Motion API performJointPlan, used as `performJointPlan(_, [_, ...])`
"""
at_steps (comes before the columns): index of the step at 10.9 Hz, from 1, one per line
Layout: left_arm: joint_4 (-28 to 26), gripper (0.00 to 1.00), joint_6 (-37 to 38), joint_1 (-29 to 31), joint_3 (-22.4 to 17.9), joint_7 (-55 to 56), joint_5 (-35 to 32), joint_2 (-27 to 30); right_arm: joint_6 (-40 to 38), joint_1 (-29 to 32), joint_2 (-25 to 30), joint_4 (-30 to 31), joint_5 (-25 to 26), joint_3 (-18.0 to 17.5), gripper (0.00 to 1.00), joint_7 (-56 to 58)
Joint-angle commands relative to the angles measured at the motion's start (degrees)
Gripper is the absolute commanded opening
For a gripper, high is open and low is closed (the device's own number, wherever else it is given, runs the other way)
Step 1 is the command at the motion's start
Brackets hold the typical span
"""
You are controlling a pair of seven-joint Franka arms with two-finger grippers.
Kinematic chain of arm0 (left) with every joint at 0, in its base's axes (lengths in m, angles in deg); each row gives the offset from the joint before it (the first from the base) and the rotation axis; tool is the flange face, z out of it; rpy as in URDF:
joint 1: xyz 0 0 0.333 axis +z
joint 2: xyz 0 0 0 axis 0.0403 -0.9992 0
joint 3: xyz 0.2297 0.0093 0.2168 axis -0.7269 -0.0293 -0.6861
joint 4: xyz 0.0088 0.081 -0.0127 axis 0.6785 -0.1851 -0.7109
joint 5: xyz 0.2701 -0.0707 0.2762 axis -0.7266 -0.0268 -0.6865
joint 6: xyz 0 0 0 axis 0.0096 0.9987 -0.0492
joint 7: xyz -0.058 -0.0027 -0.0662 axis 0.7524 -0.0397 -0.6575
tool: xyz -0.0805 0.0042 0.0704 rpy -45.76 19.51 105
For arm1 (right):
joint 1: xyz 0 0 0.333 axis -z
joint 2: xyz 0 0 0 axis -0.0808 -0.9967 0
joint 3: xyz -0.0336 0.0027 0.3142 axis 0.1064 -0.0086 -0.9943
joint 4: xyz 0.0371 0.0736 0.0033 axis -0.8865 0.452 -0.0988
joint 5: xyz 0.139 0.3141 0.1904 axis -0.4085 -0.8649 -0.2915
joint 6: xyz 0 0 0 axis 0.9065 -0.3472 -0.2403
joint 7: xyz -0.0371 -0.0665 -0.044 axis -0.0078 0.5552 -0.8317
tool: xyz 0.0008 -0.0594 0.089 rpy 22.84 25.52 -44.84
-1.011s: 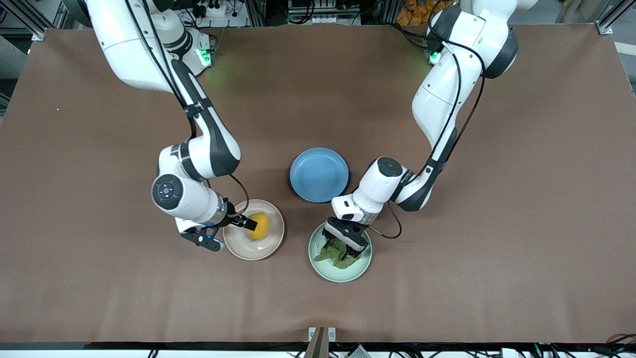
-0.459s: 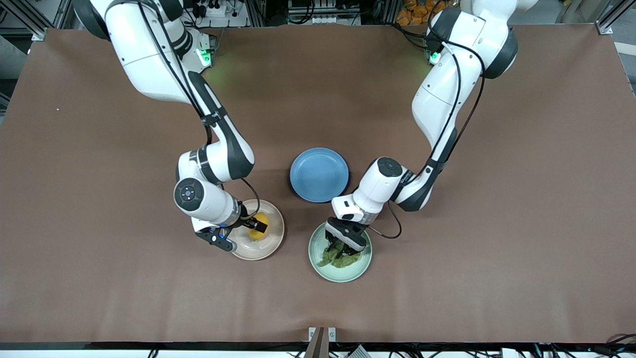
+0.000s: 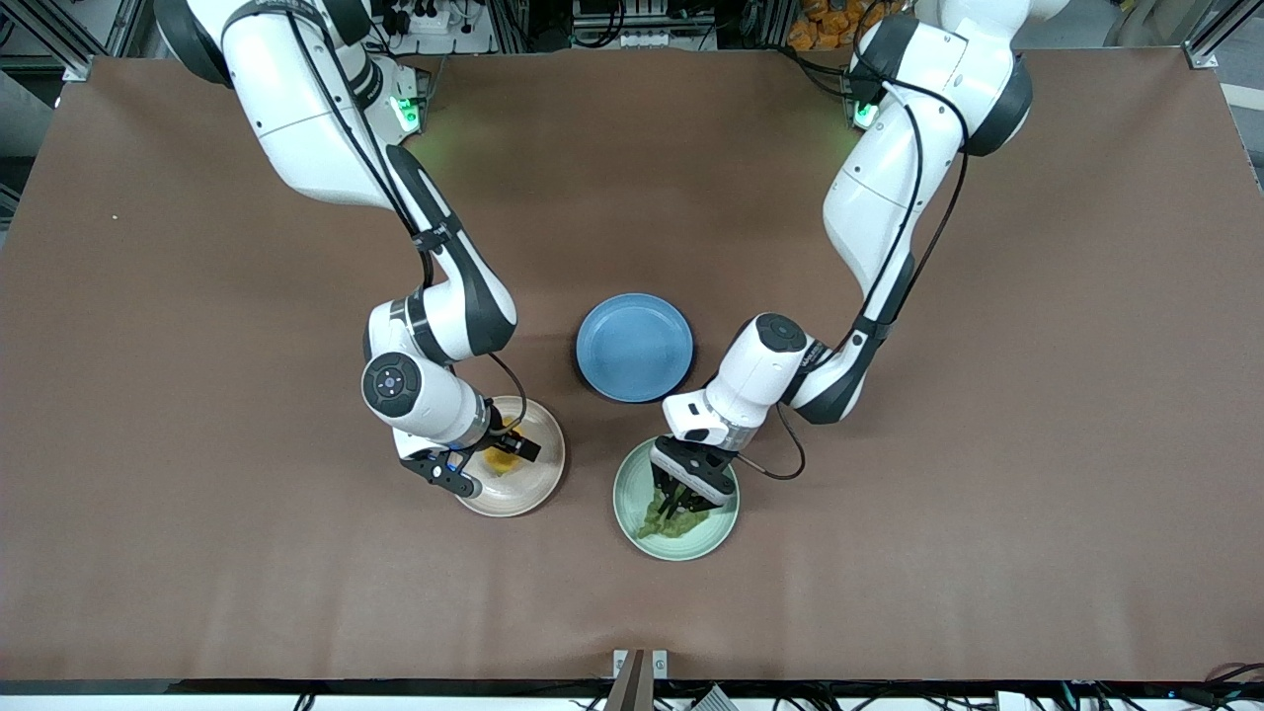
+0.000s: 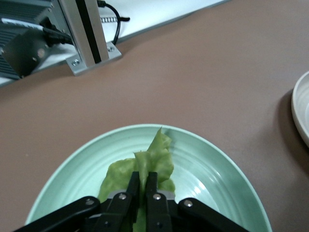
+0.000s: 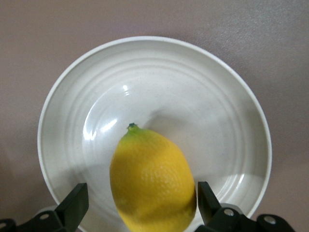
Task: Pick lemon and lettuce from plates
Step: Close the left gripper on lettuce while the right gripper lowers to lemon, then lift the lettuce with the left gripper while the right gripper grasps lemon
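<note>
The lettuce (image 3: 671, 518), a wrinkly green leaf, lies on the pale mint plate (image 3: 718, 530). My left gripper (image 3: 681, 494) is down on it. In the left wrist view the left gripper (image 4: 143, 176) is shut on a fold of the lettuce (image 4: 157, 154) over the mint plate (image 4: 217, 164). The yellow lemon (image 5: 152, 179) rests on the beige plate (image 5: 193, 96). My right gripper (image 5: 140, 203) is open, with one finger on each side of the lemon and a gap on both sides. From the front, the right gripper (image 3: 494, 459) hides most of the lemon (image 3: 501, 461) on its plate (image 3: 538, 479).
An empty blue plate (image 3: 634, 347) sits farther from the front camera, between the two arms' wrists. The beige plate's rim (image 4: 301, 111) shows in the left wrist view. A metal frame post (image 4: 89, 34) stands at the table's edge.
My left gripper has closed on the lettuce, bunching the leaf. My right arm has shifted toward the lemon, so its open fingers now straddle it.
</note>
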Motion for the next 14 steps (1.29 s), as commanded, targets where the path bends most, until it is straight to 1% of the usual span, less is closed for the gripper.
performJointPlan(1, [-0.60,0.00,0.15,0.35,0.16,0.19,-0.56,1.74,2.59,-1.11,-2.48,-1.64,-0.41,0.36,1.00,-0.97])
performJointPlan(3, [-0.96,0.00,1.02,0.62,0.34,0.28,-0.56,2.18,3.04,-1.20,-3.01,-1.64,-0.15,0.36,1.00,-0.62])
performJointPlan(4, [-0.96,0.00,2.60,0.62,0.95,0.46,-0.47,2.45,3.04,-1.20,-3.27,-1.64,0.03,0.36,1.00,-0.45])
performJointPlan(5, [-0.96,0.00,5.48,1.05,1.13,0.37,-0.47,3.75,3.12,-1.29,-3.54,-1.64,0.03,0.36,1.00,-0.36])
performJointPlan(6, [-1.22,0.00,9.08,2.10,2.43,0.37,-0.47,5.42,3.13,-1.55,-3.80,-1.64,0.12,0.36,1.00,-0.27])
performJointPlan(7, [-1.31,0.00,12.16,4.64,5.06,0.37,-0.47,6.66,3.13,-1.55,-4.07,-1.64,0.21,0.36,0.89,-0.09])
performJointPlan(8, [-1.74,0.00,15.41,7.97,8.65,0.37,-0.38,7.63,3.13,-1.55,-4.15,-1.64,0.21,0.36,0.85,-0.09])
performJointPlan(9, [-1.92,0.00,19.18,12.27,13.39,0.37,-0.38,8.16,3.13,-1.55,-4.24,-1.64,0.12,0.36,0.67,-0.09])
performJointPlan(10, [-1.92,0.00,22.88,16.40,17.44,0.28,-0.47,8.34,3.13,-1.55,-4.24,-1.64,0.12,0.36,0.56,-0.18])
performJointPlan(12, [-1.75,0.00,32.00,23.35,23.60,0.20,-0.56,10.26,3.13,-1.46,-4.33,-1.64,0.12,0.36,0.49,-0.09])
performJointPlan(13, [-1.57,0.00,37.19,26.86,26.41,-0.06,-0.64,11.14,3.13,-1.46,-4.33,-1.64,0.12,0.36,0.47,-0.09])
performJointPlan(14, [-1.57,0.00,41.59,29.77,28.36,-0.24,-0.73,11.93,3.13,-1.46,-4.33,-1.64,0.03,0.36,0.46,-0.09])
